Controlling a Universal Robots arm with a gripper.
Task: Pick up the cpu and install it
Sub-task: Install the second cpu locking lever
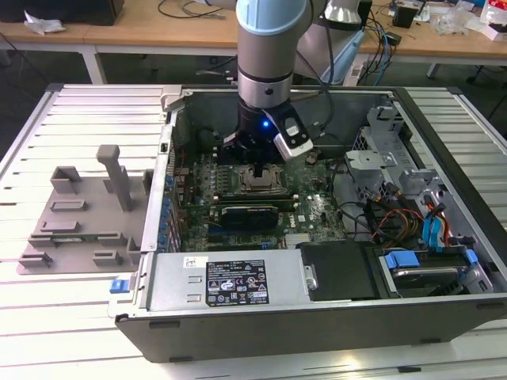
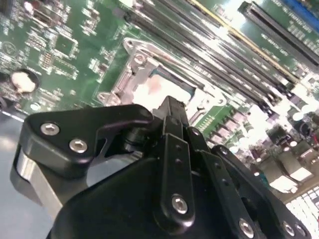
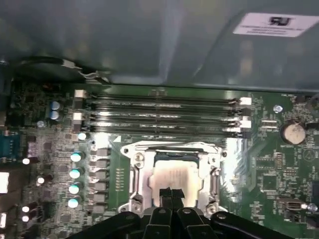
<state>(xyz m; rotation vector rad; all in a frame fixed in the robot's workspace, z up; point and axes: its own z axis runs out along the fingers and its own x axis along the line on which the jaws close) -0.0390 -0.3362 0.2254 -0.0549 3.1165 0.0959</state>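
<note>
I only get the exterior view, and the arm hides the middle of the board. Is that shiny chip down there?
Observer: Yes. In the first wrist view the cpu lies inside the metal socket frame.
Operator: Is the claw holding it?
Observer: No. The gripper is shut, its tips together in front of the cpu with nothing between them.
Operator: What's beside the socket?
Observer: Long memory slots run along one side of the frame.

The cpu point(image 3: 172, 175) showed a shiny silver-grey metal top inside a bright polished metal socket frame point(image 3: 135, 175). The end effector point(image 3: 171, 195) was matt black plastic or metal with glossy screw heads. The motherboard point(image 3: 279, 169) looked glossy green; the tray point(image 1: 71, 222) matt grey plastic.
</note>
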